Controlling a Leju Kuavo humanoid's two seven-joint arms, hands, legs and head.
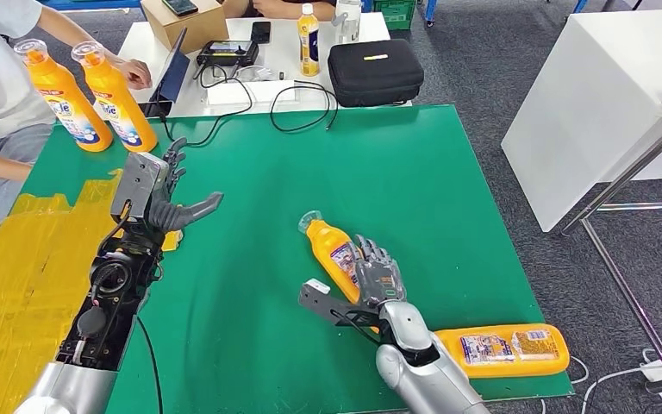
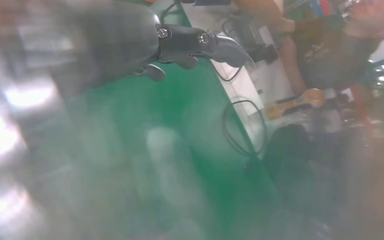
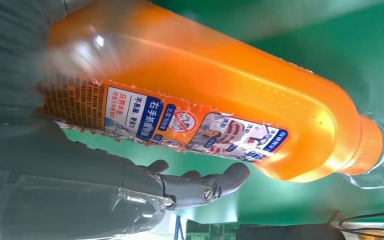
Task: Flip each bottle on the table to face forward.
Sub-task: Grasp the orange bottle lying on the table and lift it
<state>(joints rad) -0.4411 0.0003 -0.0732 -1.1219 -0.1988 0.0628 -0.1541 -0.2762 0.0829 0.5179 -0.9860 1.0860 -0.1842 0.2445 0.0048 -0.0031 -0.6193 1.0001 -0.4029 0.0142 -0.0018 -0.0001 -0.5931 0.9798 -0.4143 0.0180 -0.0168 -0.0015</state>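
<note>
An orange bottle (image 1: 331, 249) lies on the green table (image 1: 396, 172) near the middle, cap pointing away from me. My right hand (image 1: 377, 278) is at its near end, fingers along its right side and the wrist camera's bracket sticking out to the left. In the right wrist view the bottle (image 3: 205, 95) lies close against the palm, label (image 3: 180, 122) in sight, with the thumb (image 3: 205, 186) clear of it. A second orange bottle (image 1: 500, 349) lies at the front right edge. Two more (image 1: 59, 95) (image 1: 118, 97) stand upright at the far left. My left hand (image 1: 151, 191) hovers open near them, its thumb (image 2: 200, 41) stretched out.
A person sits at the far left with a hand (image 1: 131, 71) by the standing bottles. Yellow tape (image 1: 26, 276) covers the table's left side. Behind it a white table holds a black case (image 1: 375, 72), cables (image 1: 302, 108), a small drink bottle (image 1: 309, 39) and a box. A white block (image 1: 603, 95) stands right.
</note>
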